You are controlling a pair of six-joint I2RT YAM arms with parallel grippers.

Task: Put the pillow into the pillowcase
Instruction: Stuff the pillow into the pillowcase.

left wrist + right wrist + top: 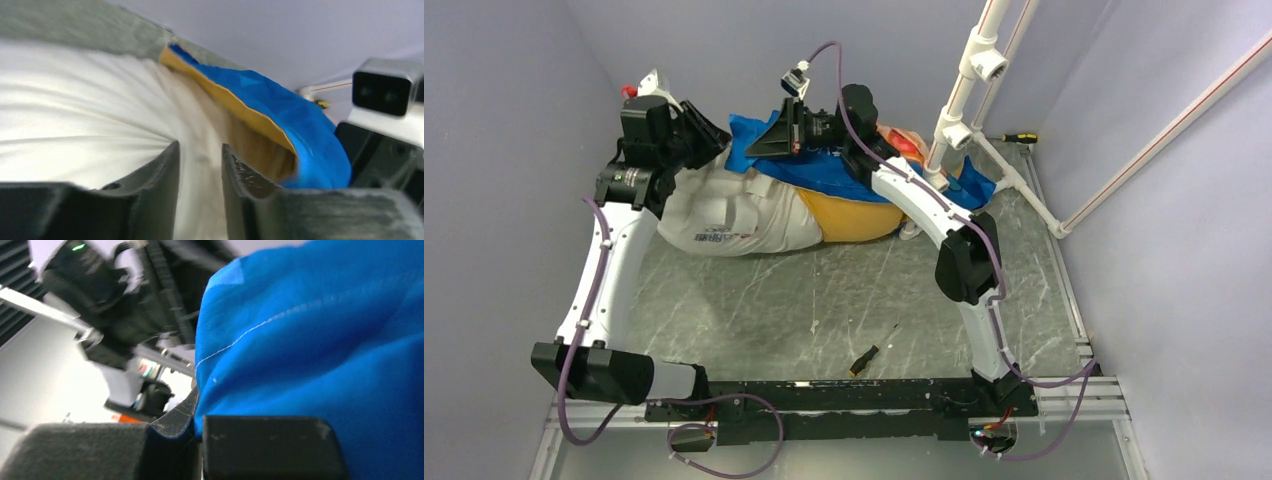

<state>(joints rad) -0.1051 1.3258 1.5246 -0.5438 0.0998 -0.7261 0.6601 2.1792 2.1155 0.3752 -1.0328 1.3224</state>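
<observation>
— Where's the pillow [724, 215]?
— Along the table's [824, 300] far edge, long axis left to right, pillowcase [819, 172] over its right part. Your left gripper [200, 150], jaws narrowly apart, perhaps gripping nothing, meets the bare left end; your right gripper [197, 425] pinches the pillowcase's edge.

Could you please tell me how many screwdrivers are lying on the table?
2. The near screwdriver lies toward the front, about in the middle; the far screwdriver lies at the back right, beside the white pipe frame. Others may be hidden under the pillow.
</observation>
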